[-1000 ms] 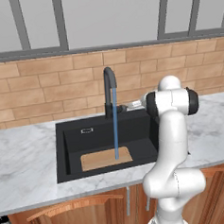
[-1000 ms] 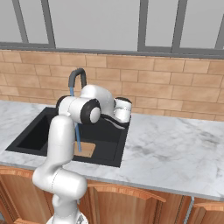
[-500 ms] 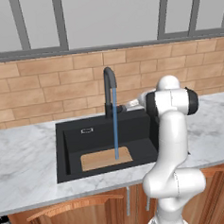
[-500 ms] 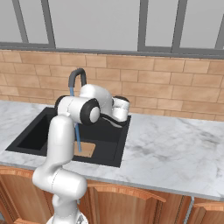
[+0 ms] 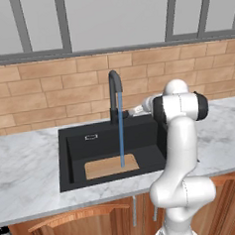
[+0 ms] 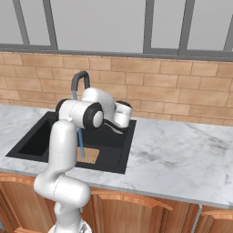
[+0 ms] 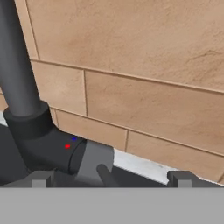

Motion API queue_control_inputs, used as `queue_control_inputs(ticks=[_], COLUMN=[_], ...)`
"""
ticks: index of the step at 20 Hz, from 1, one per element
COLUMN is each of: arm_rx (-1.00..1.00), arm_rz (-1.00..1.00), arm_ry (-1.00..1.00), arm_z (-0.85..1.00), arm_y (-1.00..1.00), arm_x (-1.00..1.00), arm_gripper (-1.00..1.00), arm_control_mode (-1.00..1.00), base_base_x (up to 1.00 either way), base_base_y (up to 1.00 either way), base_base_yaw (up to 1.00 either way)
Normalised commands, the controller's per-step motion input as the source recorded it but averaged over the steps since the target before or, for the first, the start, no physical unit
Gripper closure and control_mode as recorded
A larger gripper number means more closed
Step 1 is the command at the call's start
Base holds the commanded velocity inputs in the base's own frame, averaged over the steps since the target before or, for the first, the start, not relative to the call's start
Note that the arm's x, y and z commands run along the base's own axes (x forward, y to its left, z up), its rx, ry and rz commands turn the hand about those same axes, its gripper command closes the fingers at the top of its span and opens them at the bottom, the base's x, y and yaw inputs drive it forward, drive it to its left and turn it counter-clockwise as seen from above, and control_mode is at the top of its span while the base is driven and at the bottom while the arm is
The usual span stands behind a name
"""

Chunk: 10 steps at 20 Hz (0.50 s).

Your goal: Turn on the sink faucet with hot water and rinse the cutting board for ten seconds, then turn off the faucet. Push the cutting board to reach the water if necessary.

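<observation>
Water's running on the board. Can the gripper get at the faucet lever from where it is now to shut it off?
Probably yes. The open gripper sits right at the faucet base, its lever rising between the fingertips with nothing between them.

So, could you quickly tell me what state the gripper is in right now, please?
Gripper: open, holding nothing, its fingertips on either side of the faucet lever at the base.

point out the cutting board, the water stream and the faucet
cutting board [image 5: 104, 167], left base view, bare wood left of the stream
water [image 5: 121, 134], left base view, middle of the blue stream
faucet [image 7: 19, 74], hand view, upright dark pipe above its base
</observation>
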Motion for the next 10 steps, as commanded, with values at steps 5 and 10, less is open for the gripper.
queue_control_inputs(ticks=[5, 10], arm_rx=[0.0, 0.0], arm_rz=[0.01, 0.0], arm_ry=[0.0, 0.0], arm_z=[-0.06, -0.04], arm_y=[0.0, 0.0], arm_x=[-0.24, -0.4], arm_gripper=[-1.0, -1.0], arm_control_mode=[-1.0, -1.0], base_base_x=[0.0, 0.0], base_base_y=[0.0, 0.0], base_base_yaw=[0.0, 0.0])
